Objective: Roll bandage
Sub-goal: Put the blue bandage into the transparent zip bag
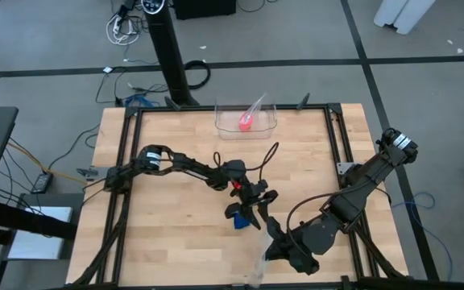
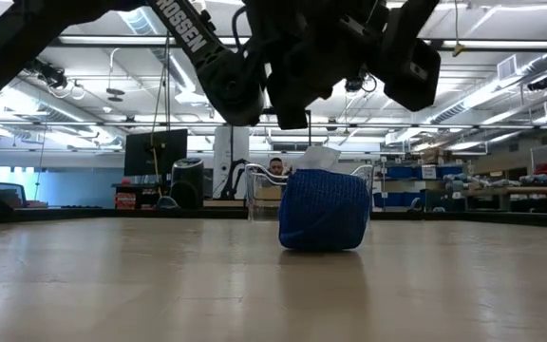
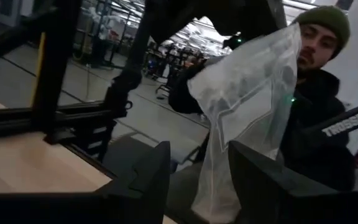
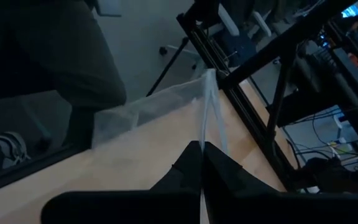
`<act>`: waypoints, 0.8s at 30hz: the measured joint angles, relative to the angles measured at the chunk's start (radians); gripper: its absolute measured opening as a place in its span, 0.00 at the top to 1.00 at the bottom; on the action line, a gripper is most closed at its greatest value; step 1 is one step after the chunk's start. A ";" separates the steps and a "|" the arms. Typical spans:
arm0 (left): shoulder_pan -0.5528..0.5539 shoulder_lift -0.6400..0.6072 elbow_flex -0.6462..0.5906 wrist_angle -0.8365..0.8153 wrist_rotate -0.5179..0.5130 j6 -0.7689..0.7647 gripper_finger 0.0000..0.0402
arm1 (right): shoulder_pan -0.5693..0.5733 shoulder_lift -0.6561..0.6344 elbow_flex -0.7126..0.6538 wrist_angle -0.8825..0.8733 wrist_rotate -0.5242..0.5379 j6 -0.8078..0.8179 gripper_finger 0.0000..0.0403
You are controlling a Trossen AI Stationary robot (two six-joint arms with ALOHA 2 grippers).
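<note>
The blue bandage [image 1: 238, 219] is a small roll and stands on its flat end on the table near the middle; it also shows in the low view [image 2: 323, 211]. My left gripper [image 1: 258, 203] is open well above the roll and to its side, touching nothing; in its wrist view [image 3: 197, 186] the clear plastic bag [image 3: 247, 99] shows beyond the gap. My right gripper [image 1: 271, 235] is shut on the clear plastic bag [image 1: 258, 267] near the table's near edge. My right gripper pinches an edge of the clear plastic bag [image 4: 205, 134] between its two fingertips. The fingers slant toward the table's near edge. The bag spreads away from the fingers toward that edge [image 4: 142, 112]; I cannot tell whether it rests on the table.
A clear container [image 1: 246, 121] with a small pink-red roll [image 1: 245, 122] stands at the table's far edge. A dark frame [image 1: 127, 161] runs around the tabletop. A person [image 3: 322, 93] stands beyond the near edge. Bare wood lies to the left and right of the roll.
</note>
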 joint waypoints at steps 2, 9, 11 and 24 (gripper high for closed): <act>-0.010 0.000 0.000 0.032 0.022 -0.016 0.58 | 0.000 0.000 0.000 -0.001 0.003 -0.001 1.00; -0.051 -0.002 0.000 0.155 0.094 -0.070 0.58 | 0.002 0.000 0.000 -0.002 0.027 -0.001 1.00; -0.050 -0.002 0.000 0.182 0.096 -0.088 0.58 | 0.005 0.000 0.000 -0.004 0.027 -0.001 1.00; -0.039 -0.002 0.000 0.279 -0.041 -0.134 0.69 | 0.012 0.000 0.000 -0.064 0.077 0.097 1.00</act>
